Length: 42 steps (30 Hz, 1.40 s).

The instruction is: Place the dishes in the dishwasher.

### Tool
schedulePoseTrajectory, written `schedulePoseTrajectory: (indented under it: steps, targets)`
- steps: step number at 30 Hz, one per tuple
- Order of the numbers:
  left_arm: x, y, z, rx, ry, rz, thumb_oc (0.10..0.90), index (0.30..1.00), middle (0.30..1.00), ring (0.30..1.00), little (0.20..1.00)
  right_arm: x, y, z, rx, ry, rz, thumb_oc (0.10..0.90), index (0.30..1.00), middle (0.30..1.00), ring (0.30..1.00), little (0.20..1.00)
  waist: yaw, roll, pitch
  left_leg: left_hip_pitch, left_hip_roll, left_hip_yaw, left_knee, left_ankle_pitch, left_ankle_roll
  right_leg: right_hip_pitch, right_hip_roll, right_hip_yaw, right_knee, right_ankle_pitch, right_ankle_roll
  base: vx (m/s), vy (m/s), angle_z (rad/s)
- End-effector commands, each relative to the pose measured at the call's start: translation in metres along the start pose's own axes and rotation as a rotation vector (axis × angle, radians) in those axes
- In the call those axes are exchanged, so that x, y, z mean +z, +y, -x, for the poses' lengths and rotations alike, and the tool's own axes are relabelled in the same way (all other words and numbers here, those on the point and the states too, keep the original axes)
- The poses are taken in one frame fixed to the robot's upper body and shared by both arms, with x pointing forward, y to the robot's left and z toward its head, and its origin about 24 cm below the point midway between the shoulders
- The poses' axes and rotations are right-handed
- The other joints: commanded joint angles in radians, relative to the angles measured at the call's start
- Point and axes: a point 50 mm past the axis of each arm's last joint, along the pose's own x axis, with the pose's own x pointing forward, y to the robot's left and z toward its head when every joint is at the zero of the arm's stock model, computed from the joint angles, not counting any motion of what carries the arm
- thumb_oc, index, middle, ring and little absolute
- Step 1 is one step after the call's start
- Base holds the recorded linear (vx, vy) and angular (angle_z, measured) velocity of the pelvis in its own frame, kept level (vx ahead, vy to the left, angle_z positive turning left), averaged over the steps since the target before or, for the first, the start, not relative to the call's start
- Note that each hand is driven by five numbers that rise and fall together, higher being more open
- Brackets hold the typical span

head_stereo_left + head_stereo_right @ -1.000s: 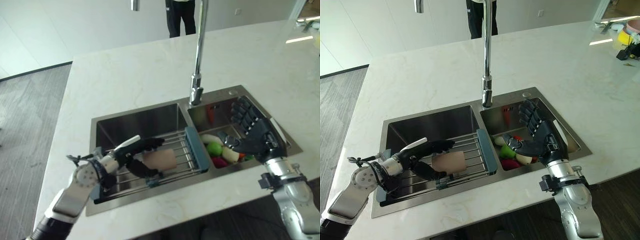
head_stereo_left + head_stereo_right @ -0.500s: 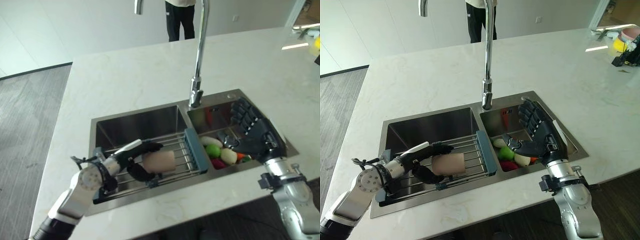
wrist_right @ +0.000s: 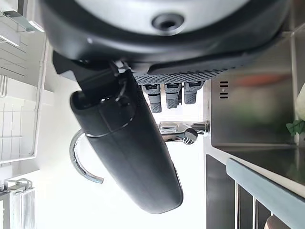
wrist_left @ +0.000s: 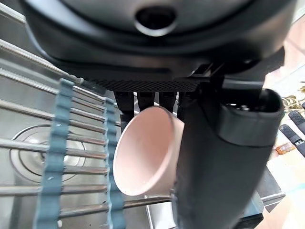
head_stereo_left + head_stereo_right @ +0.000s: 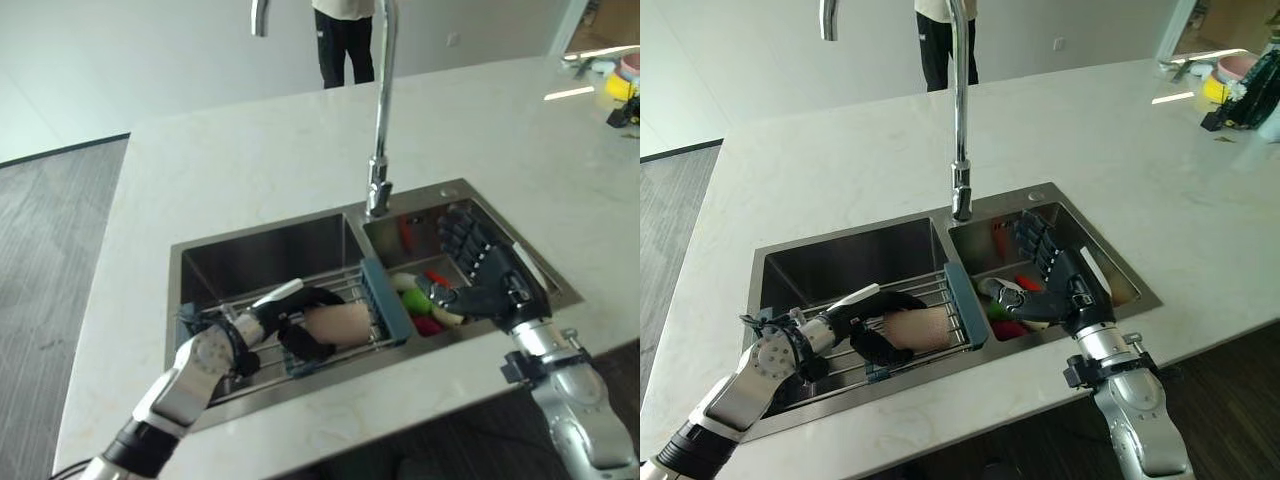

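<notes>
Since the earlier frame: left hand (image 5: 872,322) now closed farther round the pink cup (image 5: 923,329), which lies on its side on the sink rack (image 5: 958,299). Cup: light, rigid, probably slick; grip across the body. Right hand (image 5: 1061,283): fingers spread, hovering over vegetables (image 5: 428,302); no legible markings.

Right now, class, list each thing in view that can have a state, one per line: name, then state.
Left hand: shut on the pink cup.
Pink cup: on its side on the rack, gripped.
Rack: spanning the left basin.
Right hand: open above the right basin.
Faucet: no water visible.
</notes>
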Motion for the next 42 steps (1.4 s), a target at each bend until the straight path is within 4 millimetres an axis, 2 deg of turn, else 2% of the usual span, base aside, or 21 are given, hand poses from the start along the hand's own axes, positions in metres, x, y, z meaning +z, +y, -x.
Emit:
schedulePoseTrajectory:
  steps: [1, 6, 13, 14, 16, 17, 20, 21, 22, 25, 27, 28, 30, 32, 33, 35, 38, 39, 40, 42]
  targets:
    - [0.034, 0.026, -0.004, 0.099, -0.159, -0.119, 0.4, 0.3, 0.3, 0.3, 0.3, 0.047, 0.001, -0.017, 0.034, -0.274, 0.043, 0.8, 0.9, 0.9, 0.9, 0.9, -0.002, 0.008, -0.049, 0.084, 0.067, -0.012, 0.007, -0.089, -0.083, -0.007, 0.007, -0.01, 0.039, -0.031, 0.063, 0.0, 0.0, 0.0]
    - [0.034, 0.037, 0.007, 0.22, -0.226, -0.081, 0.4, 0.3, 0.3, 0.3, 0.3, 0.045, -0.001, -0.014, 0.011, -0.28, 0.043, 0.8, 0.9, 0.9, 0.9, 0.9, 0.008, 0.008, -0.047, 0.083, 0.071, -0.014, 0.007, -0.084, -0.089, -0.004, 0.008, -0.02, 0.039, -0.031, 0.059, -0.01, -0.039, 0.01]
    - [0.025, 0.057, 0.039, 0.479, -0.295, -0.031, 0.4, 0.3, 0.3, 0.3, 0.3, 0.046, -0.009, -0.007, -0.03, -0.288, 0.042, 0.8, 0.9, 0.9, 0.9, 0.9, 0.039, 0.008, -0.047, 0.074, 0.079, -0.034, 0.007, -0.073, -0.102, 0.002, 0.008, -0.043, 0.039, -0.04, 0.048, -0.02, -0.079, 0.07]
    - [0.021, 0.063, 0.056, 0.597, -0.32, -0.027, 0.4, 0.3, 0.3, 0.3, 0.3, 0.045, -0.01, -0.005, -0.042, -0.292, 0.04, 0.8, 0.9, 0.9, 0.9, 0.9, 0.058, 0.008, -0.046, 0.068, 0.083, -0.048, 0.007, -0.067, -0.11, 0.005, 0.008, -0.055, 0.039, -0.047, 0.043, -0.03, -0.125, 0.21]
    - [0.02, 0.068, 0.068, 0.685, -0.344, -0.029, 0.4, 0.3, 0.3, 0.3, 0.3, 0.046, -0.01, -0.005, -0.047, -0.294, 0.039, 0.8, 0.9, 0.9, 0.9, 0.9, 0.071, 0.008, -0.046, 0.062, 0.087, -0.059, 0.007, -0.061, -0.116, 0.007, 0.007, -0.065, 0.039, -0.051, 0.038, -0.03, -0.16, 0.19]
    - [0.021, 0.071, 0.08, 0.781, -0.381, -0.024, 0.4, 0.3, 0.3, 0.3, 0.3, 0.047, -0.01, -0.005, -0.053, -0.301, 0.04, 0.8, 0.9, 0.9, 0.9, 0.9, 0.09, 0.009, -0.044, 0.055, 0.092, -0.074, 0.007, -0.052, -0.125, 0.009, 0.007, -0.079, 0.039, -0.057, 0.033, -0.03, -0.167, 0.28]
    - [0.024, 0.074, 0.095, 0.893, -0.436, -0.016, 0.4, 0.3, 0.3, 0.3, 0.3, 0.05, -0.01, -0.005, -0.056, -0.316, 0.04, 0.8, 0.9, 0.9, 0.9, 0.9, 0.109, 0.012, -0.039, 0.044, 0.102, -0.087, 0.007, -0.04, -0.139, 0.011, 0.005, -0.099, 0.039, -0.064, 0.026, -0.03, -0.117, 0.33]
    - [0.024, 0.074, 0.11, 0.989, -0.494, 0.012, 0.4, 0.3, 0.3, 0.3, 0.3, 0.053, -0.01, -0.005, -0.057, -0.332, 0.039, 0.8, 0.9, 0.9, 0.9, 0.9, 0.124, 0.016, -0.034, 0.032, 0.116, -0.096, 0.007, -0.026, -0.157, 0.009, 0.003, -0.117, 0.039, -0.069, 0.021, -0.08, -0.116, 0.38]
    - [0.028, 0.072, 0.122, 1.057, -0.568, 0.043, 0.4, 0.3, 0.3, 0.3, 0.3, 0.055, -0.011, -0.005, -0.069, -0.346, 0.035, 0.8, 0.9, 0.9, 0.9, 0.9, 0.136, 0.019, -0.029, 0.018, 0.143, -0.082, 0.007, -0.005, -0.177, 0.008, -0.005, -0.137, 0.039, -0.072, 0.022, -0.1, -0.098, 0.36]
    - [0.034, 0.069, 0.13, 1.094, -0.681, 0.101, 0.4, 0.3, 0.3, 0.3, 0.3, 0.057, -0.015, -0.002, -0.105, -0.354, 0.032, 0.8, 0.9, 0.9, 0.9, 0.9, 0.139, 0.024, -0.026, -0.004, 0.185, -0.037, 0.007, 0.028, -0.197, 0.014, -0.019, -0.177, 0.039, -0.07, 0.025, -0.11, -0.026, 0.43]
    - [0.04, 0.067, 0.134, 1.12, -0.821, 0.162, 0.4, 0.3, 0.3, 0.3, 0.3, 0.059, -0.02, 0.0, -0.139, -0.375, 0.043, 0.8, 0.9, 0.9, 0.9, 0.9, 0.12, 0.02, -0.02, 0.015, 0.232, 0.076, 0.007, 0.04, -0.207, 0.03, -0.039, -0.238, 0.039, -0.076, 0.029, -0.15, 0.006, 0.79]
    - [0.041, 0.067, 0.135, 1.124, -0.835, 0.165, 0.4, 0.3, 0.3, 0.3, 0.3, 0.06, -0.021, 0.0, -0.14, -0.379, 0.044, 0.8, 0.9, 0.9, 0.9, 0.9, 0.12, 0.019, -0.017, 0.016, 0.233, 0.085, 0.007, 0.046, -0.203, 0.027, -0.041, -0.243, 0.039, -0.068, 0.027, -0.13, 0.025, 0.83]
    - [0.048, 0.065, 0.14, 1.154, -0.921, 0.178, 0.4, 0.3, 0.3, 0.3, 0.3, 0.066, -0.024, -0.001, -0.141, -0.415, 0.039, 0.8, 0.9, 0.9, 0.9, 0.9, 0.117, -0.002, -0.008, 0.073, 0.203, 0.122, 0.007, 0.037, -0.184, 0.029, -0.061, -0.255, 0.039, -0.059, 0.023, -0.15, 0.028, 0.91]
    - [0.054, 0.064, 0.145, 1.171, -0.99, 0.185, 0.4, 0.3, 0.3, 0.3, 0.3, 0.071, -0.026, -0.001, -0.14, -0.447, 0.043, 0.8, 0.9, 0.9, 0.9, 0.9, 0.115, -0.026, -0.002, 0.127, 0.173, 0.158, 0.007, 0.06, -0.167, 0.023, -0.082, -0.263, 0.039, -0.04, 0.02, -0.17, 0.041, 0.45]
    - [0.057, 0.064, 0.147, 1.173, -1.03, 0.187, 0.4, 0.3, 0.3, 0.3, 0.3, 0.074, -0.027, 0.0, -0.154, -0.463, 0.055, 0.8, 0.9, 0.9, 0.9, 0.9, 0.109, -0.04, -0.002, 0.168, 0.167, 0.198, 0.007, 0.082, -0.164, 0.02, -0.097, -0.274, 0.039, -0.03, 0.018, -0.19, 0.083, 0.47]
    - [0.062, 0.066, 0.151, 1.178, -1.099, 0.189, 0.4, 0.3, 0.3, 0.3, 0.3, 0.078, -0.03, 0.004, -0.182, -0.494, 0.07, 0.8, 0.9, 0.9, 0.9, 0.9, 0.09, -0.052, -0.003, 0.237, 0.186, 0.265, 0.007, 0.091, -0.169, 0.021, -0.12, -0.31, 0.039, -0.015, 0.018, -0.23, 0.164, 1.17]
    - [0.066, 0.068, 0.15, 1.176, -1.15, 0.188, 0.4, 0.3, 0.3, 0.3, 0.3, 0.082, -0.035, 0.006, -0.224, -0.523, 0.079, 0.8, 0.9, 0.9, 0.9, 0.9, 0.066, -0.047, -0.014, 0.307, 0.239, 0.311, 0.007, 0.109, -0.21, 0.032, -0.13, -0.336, 0.039, -0.021, 0.023, -0.27, 0.28, 1.18]
    - [0.07, 0.069, 0.146, 1.171, -1.182, 0.199, 0.4, 0.3, 0.3, 0.3, 0.3, 0.087, -0.036, 0.005, -0.249, -0.55, 0.093, 0.8, 0.9, 0.9, 0.9, 0.9, 0.065, -0.041, -0.018, 0.312, 0.258, 0.339, 0.007, 0.08, -0.215, 0.036, -0.149, -0.371, 0.039, 0.0, 0.033, -0.31, 0.363, 1.3]
    - [0.071, 0.069, 0.145, 1.169, -1.186, 0.198, 0.4, 0.3, 0.3, 0.3, 0.3, 0.087, -0.036, 0.005, -0.255, -0.553, 0.097, 0.8, 0.9, 0.9, 0.9, 0.9, 0.063, -0.04, -0.019, 0.309, 0.26, 0.34, 0.007, 0.066, -0.212, 0.035, -0.155, -0.378, 0.039, 0.007, 0.038, -0.34, 0.411, 1.43]
    - [0.071, 0.071, 0.145, 1.168, -1.191, 0.207, 0.4, 0.3, 0.3, 0.3, 0.3, 0.089, -0.036, 0.003, -0.272, -0.566, 0.095, 0.8, 0.9, 0.9, 0.9, 0.9, 0.066, -0.035, -0.025, 0.298, 0.273, 0.343, 0.007, 0.001, -0.201, 0.025, -0.189, -0.397, 0.039, 0.044, 0.067, -0.21, 0.311, 1.22]
